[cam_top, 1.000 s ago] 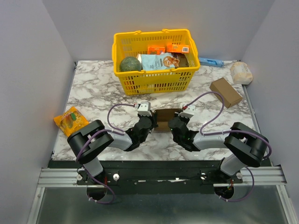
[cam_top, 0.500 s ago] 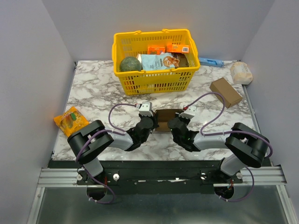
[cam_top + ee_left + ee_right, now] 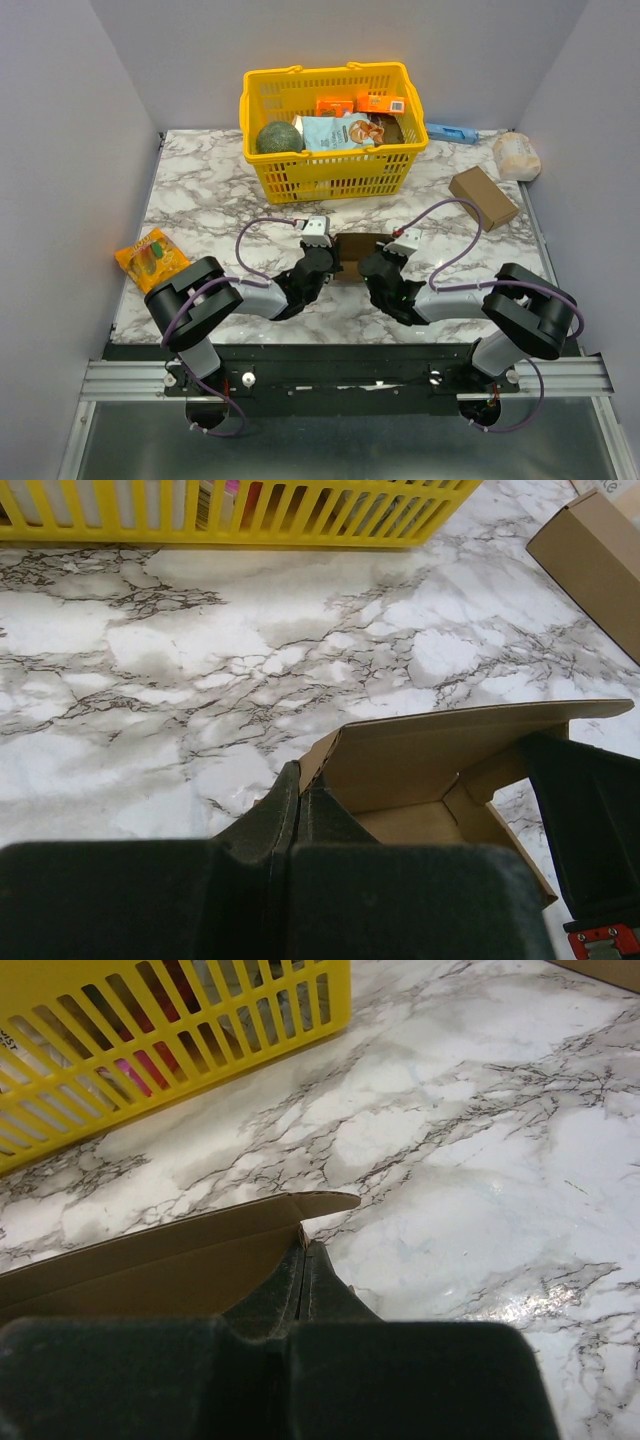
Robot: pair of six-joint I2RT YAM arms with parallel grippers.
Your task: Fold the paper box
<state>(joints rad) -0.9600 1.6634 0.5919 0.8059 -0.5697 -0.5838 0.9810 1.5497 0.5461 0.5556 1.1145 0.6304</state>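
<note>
The paper box (image 3: 352,254) is a thin brown cardboard piece, partly raised, lying on the marble between my two grippers. My left gripper (image 3: 326,262) is shut on its left wall; in the left wrist view its jaws (image 3: 300,782) pinch the cardboard edge, with the box's (image 3: 430,765) inside open to the right. My right gripper (image 3: 373,265) is shut on the box's right end; in the right wrist view its jaws (image 3: 304,1247) clamp the corner of a raised flap of the paper box (image 3: 150,1255). The right gripper's dark finger (image 3: 590,810) shows at the box's far side.
A yellow basket (image 3: 335,172) with groceries stands just behind the box. A blocky brown carton (image 3: 483,197) lies at the right, a white roll (image 3: 516,155) and a blue item (image 3: 452,132) behind it. An orange snack packet (image 3: 152,257) lies at the left edge.
The left wrist has shifted slightly to the right and toward the box, and its cable loop moved with it. Both grips hold, and the right arm is still.
</note>
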